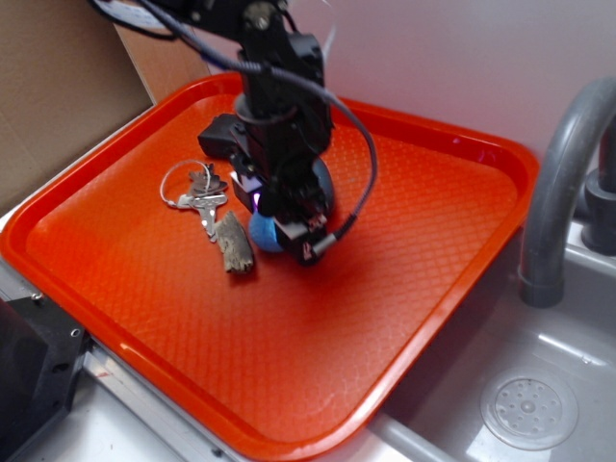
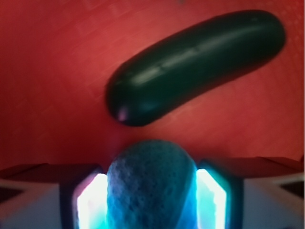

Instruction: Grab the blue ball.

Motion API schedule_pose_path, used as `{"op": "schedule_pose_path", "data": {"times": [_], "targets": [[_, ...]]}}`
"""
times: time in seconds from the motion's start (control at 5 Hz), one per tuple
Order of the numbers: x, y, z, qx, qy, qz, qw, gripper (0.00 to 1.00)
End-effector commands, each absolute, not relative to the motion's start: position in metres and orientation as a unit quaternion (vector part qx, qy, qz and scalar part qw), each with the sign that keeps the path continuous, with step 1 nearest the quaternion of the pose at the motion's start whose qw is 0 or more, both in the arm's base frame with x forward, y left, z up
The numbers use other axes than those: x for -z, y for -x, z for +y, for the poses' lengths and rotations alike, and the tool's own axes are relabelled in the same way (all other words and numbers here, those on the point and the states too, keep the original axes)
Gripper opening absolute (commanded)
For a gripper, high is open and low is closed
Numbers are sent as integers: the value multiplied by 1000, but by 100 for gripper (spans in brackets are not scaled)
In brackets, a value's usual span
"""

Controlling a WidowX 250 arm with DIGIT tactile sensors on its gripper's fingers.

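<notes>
Red tray (image 1: pixel 433 289) — fingers (image 2: pixel 90 200) clamp blue ball (image 2: pixel 151 186); dark capsule (image 2: pixel 195 67) just beyond, keys (image 1: pixel 197 192) beside.

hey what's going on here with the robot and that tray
The gripper is down on the red tray, with its fingers on either side of the blue ball. Whether the pads press it is unclear. A dark capsule-shaped object lies just beyond, and keys sit beside it.

The orange tray (image 1: pixel 423 279) sits on the counter beside a grey sink (image 1: pixel 539 385); on its textured floor lie keys (image 1: pixel 197 192), a small brown piece (image 1: pixel 234 243), the blue ball (image 1: pixel 262 234) and a dark capsule (image 2: pixel 195 67), all near the middle.
</notes>
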State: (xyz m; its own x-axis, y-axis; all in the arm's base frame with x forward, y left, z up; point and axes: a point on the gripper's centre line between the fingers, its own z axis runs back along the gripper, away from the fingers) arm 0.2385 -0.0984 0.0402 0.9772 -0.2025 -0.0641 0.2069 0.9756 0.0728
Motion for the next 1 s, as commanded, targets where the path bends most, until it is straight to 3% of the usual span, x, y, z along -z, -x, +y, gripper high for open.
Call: {"op": "schedule_pose_path", "data": {"times": [0.0,0.4,0.8], "targets": [[-103,-226,-67,68,-5,-37,997,0],[-178,-219,-13,-57,-55,-50,996,0],[-211,-225,-6,-52,-16,-75,996,0]]}}
